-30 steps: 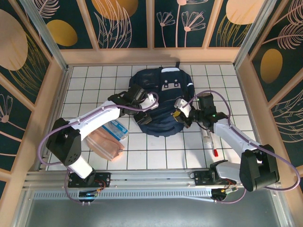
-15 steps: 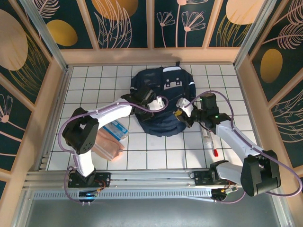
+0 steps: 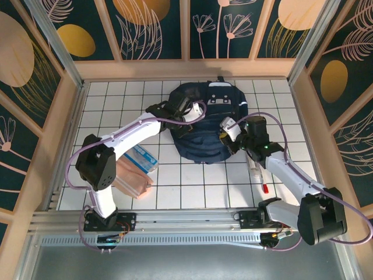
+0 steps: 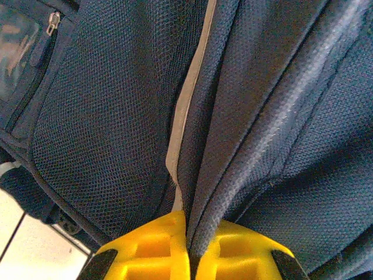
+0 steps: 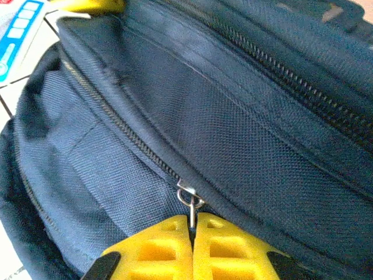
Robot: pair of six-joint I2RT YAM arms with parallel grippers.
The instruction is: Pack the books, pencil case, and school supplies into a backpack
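While the left tool pinches backpack fabric, the right tool pinches its zipper pull.

The backpack blocks the table's far centre, left arm and right arm slanting across; far corners and near-centre tiles lie open, a pouch crowding the near-left.

The tabletop in front of me is white tile ruled with a dark grid. The navy backpack lies flat on it, toward the far side. Off the backpack's near left, apart from it, lies a peach pouch, with a blue-and-white packet at its far edge, between pouch and backpack. Off the backpack's near right lie a whitish stick and, farther from the backpack, a red pen
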